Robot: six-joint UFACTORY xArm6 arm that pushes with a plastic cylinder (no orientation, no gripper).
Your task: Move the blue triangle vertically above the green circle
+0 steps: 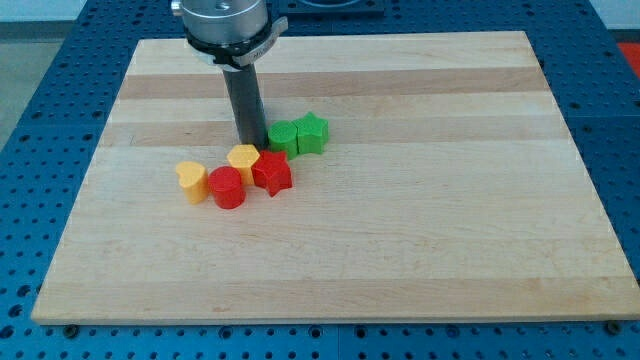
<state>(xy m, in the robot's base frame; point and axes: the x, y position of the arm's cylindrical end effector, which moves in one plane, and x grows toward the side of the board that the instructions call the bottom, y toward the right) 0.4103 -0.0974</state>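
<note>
- Blue triangle cannot be made out anywhere in the view; whether the rod hides it I cannot tell.
- Green circle (283,137) lies a little toward the view's top-left of the worktop's middle, touching a green star (313,132) on its right.
- My tip (251,144) rests on the worktop (450,220) just to the view's left of the green circle, touching it or nearly so.
- The rod (244,100) rises straight from the tip to a grey mount at the view's top edge; it carries no pincer and grasps nothing.
- A yellow block (243,158) sits just below the tip, with a red star (271,172) touching it on its lower right.
- A red cylinder (228,187) lies at the yellow block's lower left, close against the red star.
- A yellow heart (191,181) stands just left of the red cylinder, touching it.
- All six blocks cluster together, well away from every edge of the worktop.
- The worktop's right half lies bare, as does the wide band along its bottom edge.
- Above the green pair a bare strip runs to the top edge, to the right of the rod.
- The left edge has open wood between it and the yellow heart.
- A blue perforated table (30,60) surrounds the worktop on all sides.
</note>
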